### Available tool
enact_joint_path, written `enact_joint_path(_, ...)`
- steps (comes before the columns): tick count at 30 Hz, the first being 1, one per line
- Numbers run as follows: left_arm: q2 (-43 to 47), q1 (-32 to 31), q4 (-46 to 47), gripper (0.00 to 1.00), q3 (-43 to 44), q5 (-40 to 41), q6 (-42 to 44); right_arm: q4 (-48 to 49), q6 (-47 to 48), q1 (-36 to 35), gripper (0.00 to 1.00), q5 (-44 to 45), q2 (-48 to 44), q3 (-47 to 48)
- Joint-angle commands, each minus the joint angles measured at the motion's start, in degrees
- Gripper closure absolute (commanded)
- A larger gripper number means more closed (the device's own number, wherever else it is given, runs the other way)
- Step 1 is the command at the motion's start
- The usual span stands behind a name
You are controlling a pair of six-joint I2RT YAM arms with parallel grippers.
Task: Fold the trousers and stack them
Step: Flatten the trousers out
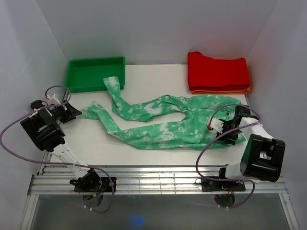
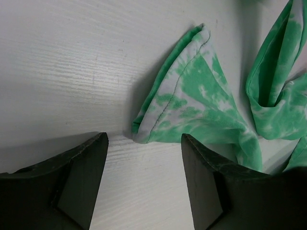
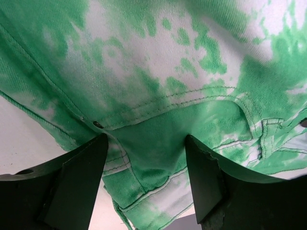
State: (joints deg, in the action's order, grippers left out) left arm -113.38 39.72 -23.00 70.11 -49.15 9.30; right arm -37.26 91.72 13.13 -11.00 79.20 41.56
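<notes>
The mint green tie-dye trousers lie spread across the white table, waist at the right, two legs running left. One leg ends near the green bin, the other near my left gripper. My left gripper is open just left of that leg's hem, with bare table between its fingers. My right gripper is open over the waistband, which lies between its fingers.
A green plastic bin stands at the back left. A folded red garment lies on an orange one at the back right. White walls enclose the table on three sides.
</notes>
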Motion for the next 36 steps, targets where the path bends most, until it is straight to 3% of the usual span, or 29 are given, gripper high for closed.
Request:
enact_joint_path(1,-0.25,-0.44,-3.27,0.26,0.03,1.68,3.09,1.75,1.44,0.41,0.29,-0.51,-0.45,0.89)
enact_joint_path(5,-2.45,-1.58,-3.01,0.27,1.7,2.56,3.53,1.75,1.97,0.41,0.3,0.63,-0.27,0.54)
enact_joint_path(15,-2.9,-3.25,-3.62,0.48,-1.64,2.39,7.39,1.57,1.18,0.67,0.34,1.07,1.13,1.51)
enact_joint_path(19,-2.2,-3.34,-4.68,0.67,-1.9,2.12,8.01,1.84,0.57,0.94,0.44,1.34,2.01,1.77)
enact_joint_path(20,-1.32,-3.34,-5.29,0.82,-1.12,2.21,8.1,1.84,0.3,1.11,0.48,1.34,2.19,1.86)
enact_joint_path(22,0.08,-3.25,-7.66,0.97,0.55,3.96,8.37,2.27,-0.31,1.29,0.6,1.86,2.28,1.94)
enact_joint_path(24,2.19,-3.08,-12.21,1.0,5.11,5.89,8.98,2.54,-0.84,1.99,0.71,2.21,2.19,2.12)
enact_joint_path(25,2.55,-2.64,-14.33,1.0,7.3,7.12,9.5,2.63,-0.76,2.43,0.8,2.39,2.01,2.21)
enact_joint_path(27,1.85,-1.67,-24.33,1.0,16.43,9.23,11.7,2.63,-0.84,3.74,0.9,2.83,2.01,2.47)
enact_joint_path(33,-3.59,3.42,-46.13,1.0,37.78,15.46,22.85,0.96,0.91,7.44,0.92,2.83,0.87,2.47)
enact_joint_path(36,-4.65,5.18,-50.38,1.0,40.81,17.93,27.69,-2.37,2.49,8.14,0.92,2.13,-0.53,2.82)
